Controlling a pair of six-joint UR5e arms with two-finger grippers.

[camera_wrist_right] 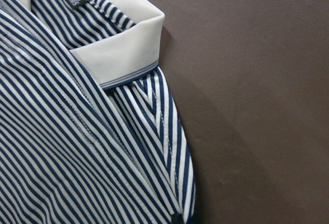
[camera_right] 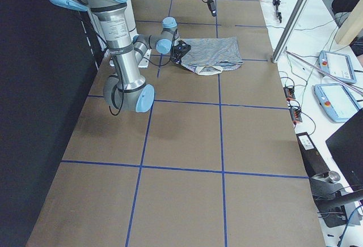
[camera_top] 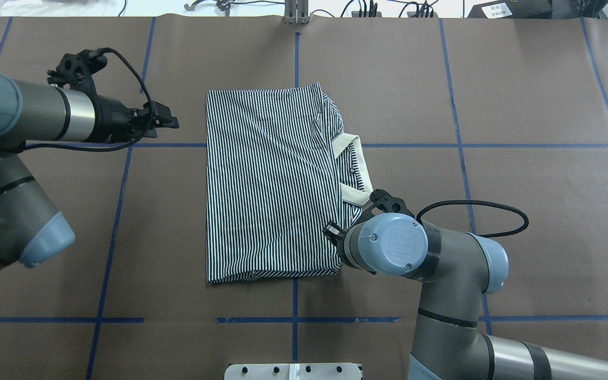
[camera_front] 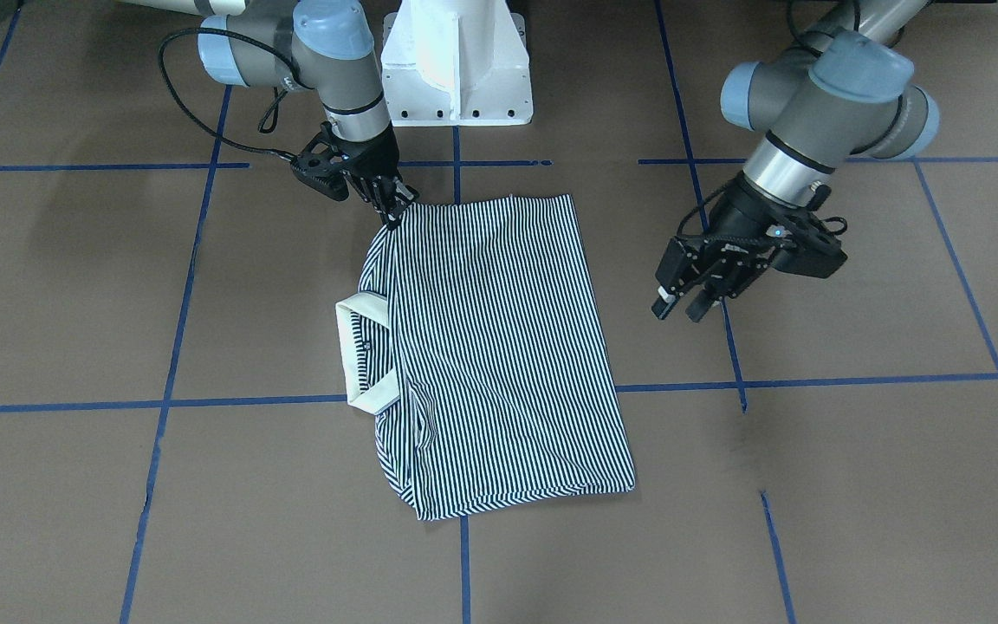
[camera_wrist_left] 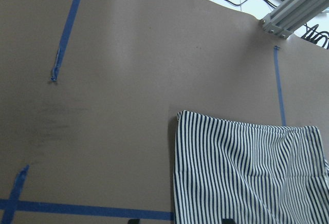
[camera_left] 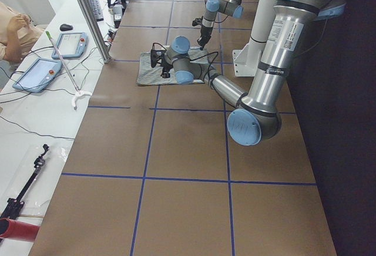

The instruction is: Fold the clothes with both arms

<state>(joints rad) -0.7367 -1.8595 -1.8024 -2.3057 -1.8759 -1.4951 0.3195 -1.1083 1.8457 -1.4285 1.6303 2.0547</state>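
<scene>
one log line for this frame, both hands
polo shirt: folded, flat on table | right hand: shut on its shoulder corner | left hand: open, off shirt

Brown table under me, blue tape grid across it. Beyond my far edge white bench, two tablets, aluminium post.

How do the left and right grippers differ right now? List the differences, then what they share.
Left gripper is open; right gripper looks shut, fingertips together.
Left gripper hangs beside the polo shirt, not touching; right gripper pinches its corner on the collar side.
Both are black, two-fingered, on silver-grey arms.
</scene>
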